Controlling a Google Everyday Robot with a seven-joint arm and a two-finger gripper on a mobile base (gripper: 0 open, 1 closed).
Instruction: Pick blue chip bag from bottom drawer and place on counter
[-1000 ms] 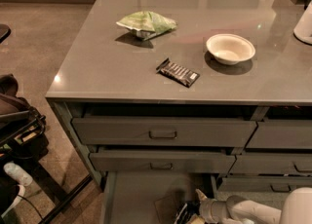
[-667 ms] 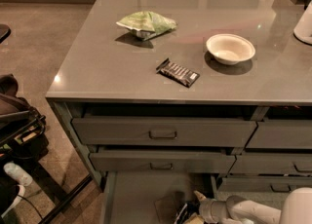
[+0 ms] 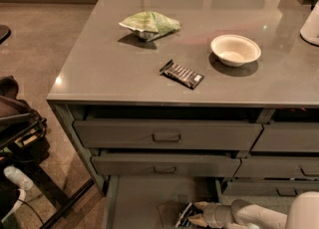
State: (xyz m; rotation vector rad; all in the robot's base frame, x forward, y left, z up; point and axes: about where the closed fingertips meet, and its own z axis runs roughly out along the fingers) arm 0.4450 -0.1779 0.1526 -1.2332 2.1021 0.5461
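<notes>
The bottom drawer [image 3: 137, 198] is pulled out at the bottom of the view, with a square paper scrap [image 3: 167, 212] on its floor. The blue chip bag [image 3: 183, 216] lies on the drawer floor beside the scrap, dark with white markings. My gripper [image 3: 198, 212] reaches in low from the right. It is open, with its two pale fingertips [image 3: 201, 205] at the bag's right edge, one above and one below. The grey counter [image 3: 114, 73] lies above the drawers.
On the counter lie a pale green bag [image 3: 149, 24], a flat black bar wrapper [image 3: 182, 73], a white bowl [image 3: 235, 50] and a white object [image 3: 311, 24] at the right edge. Two drawers with handles [image 3: 167, 137] sit slightly open above. Dark bags [image 3: 15, 123] stand on the floor at left.
</notes>
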